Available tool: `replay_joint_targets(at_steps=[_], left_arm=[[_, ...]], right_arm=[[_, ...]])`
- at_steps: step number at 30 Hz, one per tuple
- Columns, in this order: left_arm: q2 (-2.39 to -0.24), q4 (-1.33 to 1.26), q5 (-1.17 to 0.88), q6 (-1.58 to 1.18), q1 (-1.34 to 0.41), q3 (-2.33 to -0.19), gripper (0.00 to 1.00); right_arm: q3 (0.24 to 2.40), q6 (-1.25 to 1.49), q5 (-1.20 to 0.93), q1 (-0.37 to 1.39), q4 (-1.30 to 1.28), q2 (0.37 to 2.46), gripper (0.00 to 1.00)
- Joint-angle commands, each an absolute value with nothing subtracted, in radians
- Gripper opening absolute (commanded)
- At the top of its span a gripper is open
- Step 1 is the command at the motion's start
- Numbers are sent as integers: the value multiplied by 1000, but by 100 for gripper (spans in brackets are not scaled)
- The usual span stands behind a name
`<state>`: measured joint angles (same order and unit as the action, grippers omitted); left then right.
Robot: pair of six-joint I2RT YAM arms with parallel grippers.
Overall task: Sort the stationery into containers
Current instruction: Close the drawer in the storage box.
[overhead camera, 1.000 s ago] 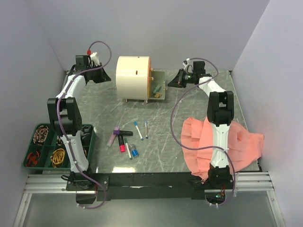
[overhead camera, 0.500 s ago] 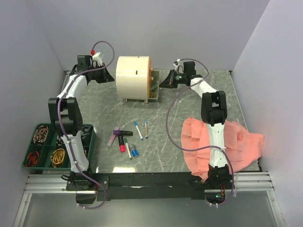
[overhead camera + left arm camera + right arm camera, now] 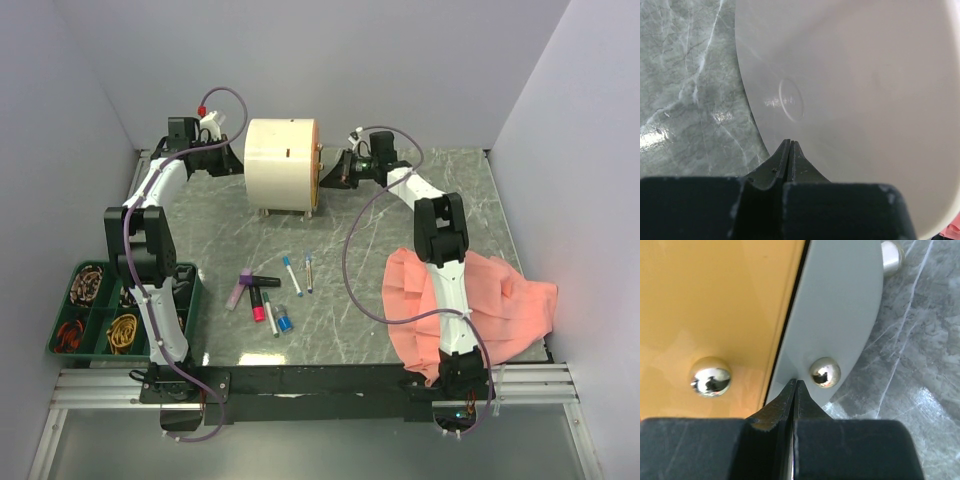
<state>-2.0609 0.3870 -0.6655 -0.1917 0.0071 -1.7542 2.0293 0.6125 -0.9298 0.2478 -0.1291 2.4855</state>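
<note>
black left gripper (image 3: 238, 163) and right gripper (image 3: 333, 177) flank cabinet (image 3: 280, 165).

Right fingers (image 3: 338, 174) apparently touch the cream cabinet (image 3: 280, 165); pens (image 3: 258, 305) lie close together

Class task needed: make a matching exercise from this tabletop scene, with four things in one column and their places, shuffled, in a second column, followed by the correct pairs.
Things
1. cream cabinet
2. salmon-pink cloth
3. green tray
4. pens and markers

Places
A. middle of the table
B. near right corner
C. far side, between the left gripper and the right gripper
D. near left corner

Pairs: 1-C, 2-B, 3-D, 4-A
</note>
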Motion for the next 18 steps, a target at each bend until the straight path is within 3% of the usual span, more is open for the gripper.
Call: replay_joint_targets(at_steps=[1, 9, 10, 11, 13, 14, 18], left_arm=[[-2014, 388, -684, -166, 5, -1750, 1], [-2014, 400, -654, -155, 5, -1762, 1], [-2013, 406, -644, -150, 6, -1766, 2], [-2008, 416, -637, -138, 5, -1767, 6], [-2005, 422, -606, -130, 5, -1767, 16], [-2003, 425, -597, -129, 14, -1769, 29], [-2011, 434, -545, -124, 37, -1773, 46]], right_arm=[[2083, 638, -951, 264, -83, 2500, 0], [2072, 631, -956, 250, -95, 2476, 3], [2060, 617, -954, 241, -112, 2461, 7], [2042, 608, -950, 229, -121, 2445, 22], [1985, 585, -962, 193, -144, 2399, 38], [1965, 584, -972, 180, -140, 2385, 42], [1875, 721, -1090, 129, -2, 2352, 55]])
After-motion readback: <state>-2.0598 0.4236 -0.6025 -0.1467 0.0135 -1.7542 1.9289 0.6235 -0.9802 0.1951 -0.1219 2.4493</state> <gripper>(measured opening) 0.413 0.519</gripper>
